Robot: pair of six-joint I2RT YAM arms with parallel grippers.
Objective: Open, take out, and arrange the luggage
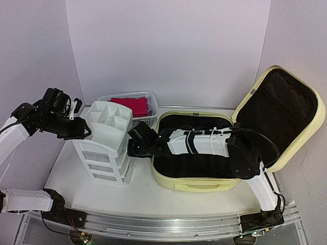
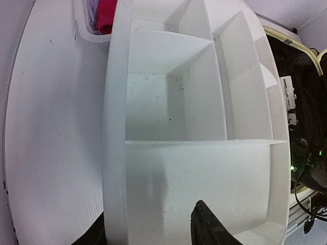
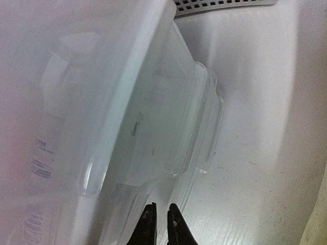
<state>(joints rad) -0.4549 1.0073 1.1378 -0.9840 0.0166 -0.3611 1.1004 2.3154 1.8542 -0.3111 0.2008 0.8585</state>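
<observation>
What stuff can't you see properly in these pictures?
Luggage inside: top view, the right arm lies across it.
Drawer organizer drawers: top view, fronts hide contents; right wrist view is blurry.
Basket: top view, red cloth covers whatever lies underneath.
Right gripper: right wrist view, bottom edge cuts it, so grip unclear.

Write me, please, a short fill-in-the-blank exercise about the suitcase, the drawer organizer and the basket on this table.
1. The pale yellow hard-shell suitcase lies ____, its black lining showing.
2. In the top view, the white plastic drawer organizer stands to the ____ of the suitcase.
3. The organizer's top compartments are ____.
4. The white mesh plastic basket with the red cloth stands ____ the organizer, farther from the arms' bases.

Missing words: open; left; empty; behind.
</observation>
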